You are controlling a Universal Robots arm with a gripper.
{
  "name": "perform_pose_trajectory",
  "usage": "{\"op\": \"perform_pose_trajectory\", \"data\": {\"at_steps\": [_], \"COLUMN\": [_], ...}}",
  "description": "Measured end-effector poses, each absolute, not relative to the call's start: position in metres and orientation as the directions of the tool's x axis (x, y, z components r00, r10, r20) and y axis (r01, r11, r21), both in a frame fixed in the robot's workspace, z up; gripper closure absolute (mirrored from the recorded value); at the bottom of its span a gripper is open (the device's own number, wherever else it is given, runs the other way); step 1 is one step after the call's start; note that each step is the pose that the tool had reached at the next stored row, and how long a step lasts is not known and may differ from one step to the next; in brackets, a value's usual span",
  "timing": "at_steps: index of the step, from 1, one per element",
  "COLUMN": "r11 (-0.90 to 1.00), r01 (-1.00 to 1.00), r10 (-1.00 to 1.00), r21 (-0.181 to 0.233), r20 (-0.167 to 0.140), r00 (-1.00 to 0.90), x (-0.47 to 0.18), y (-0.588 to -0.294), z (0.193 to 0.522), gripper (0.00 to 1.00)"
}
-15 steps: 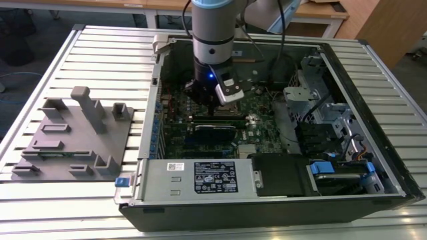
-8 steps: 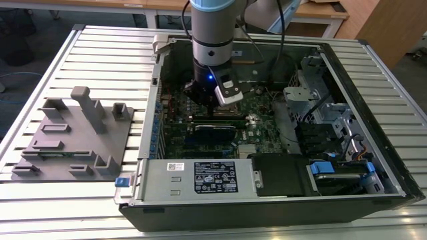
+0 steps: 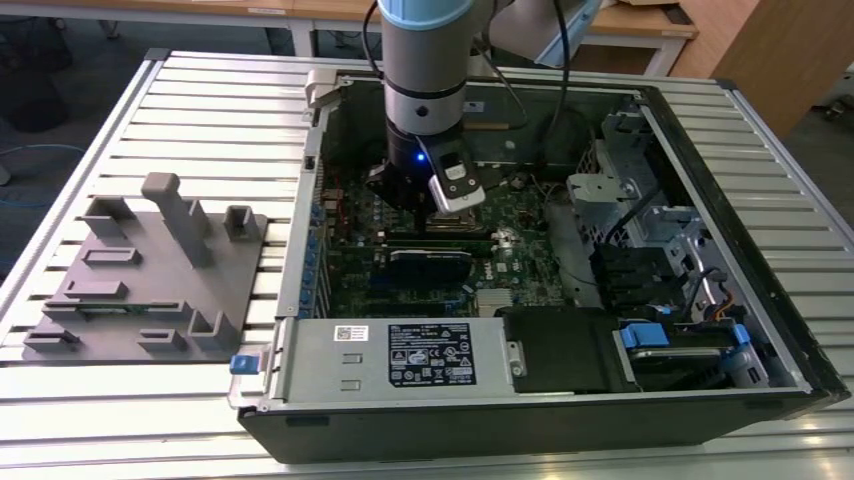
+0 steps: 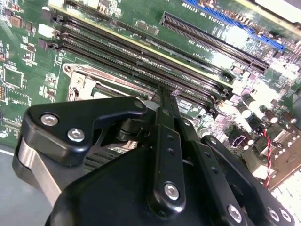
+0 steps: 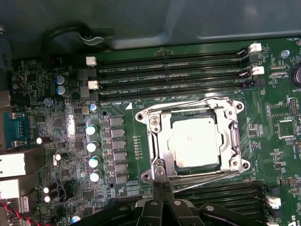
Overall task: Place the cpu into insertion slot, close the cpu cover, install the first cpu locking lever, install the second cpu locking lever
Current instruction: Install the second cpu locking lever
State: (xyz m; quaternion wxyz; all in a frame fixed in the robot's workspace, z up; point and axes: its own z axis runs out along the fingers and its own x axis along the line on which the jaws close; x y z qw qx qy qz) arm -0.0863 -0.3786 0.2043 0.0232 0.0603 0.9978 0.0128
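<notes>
The cpu (image 5: 195, 141), a dull silver square, lies flat in the insertion slot (image 5: 238, 164) on the green board. The cpu cover (image 5: 160, 141), a silvery frame, lies closed around it. One thin wire locking lever (image 5: 188, 104) runs along the side by the memory slots, and another (image 5: 207, 175) runs along the opposite side. My gripper (image 5: 162, 187) is shut with nothing visible between the fingertips. It sits at the socket's corner, by the end of the second lever; contact cannot be told. In the second wrist view my gripper (image 4: 164, 92) points at the socket frame (image 4: 82, 84). In the exterior view my gripper (image 3: 430, 215) reaches down into the case.
The open computer case (image 3: 694, 200) walls the board in on all sides. Long black memory slots (image 5: 169, 75) lie beside the socket, with capacitors (image 5: 94, 146) close by. A power supply (image 3: 400, 355) fills the near end. A grey fixture block (image 3: 147, 280) stands on the slatted table at the exterior view's left.
</notes>
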Motion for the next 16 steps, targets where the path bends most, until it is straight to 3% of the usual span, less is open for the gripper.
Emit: {"op": "perform_pose_trajectory", "data": {"at_steps": [16], "r11": [0.992], "r01": [0.12], "r10": [0.122], "r21": [0.043], "r20": [-0.043], "r00": [-0.992], "x": [-0.0882], "y": [-0.3805], "z": [0.2032], "gripper": [0.9]}}
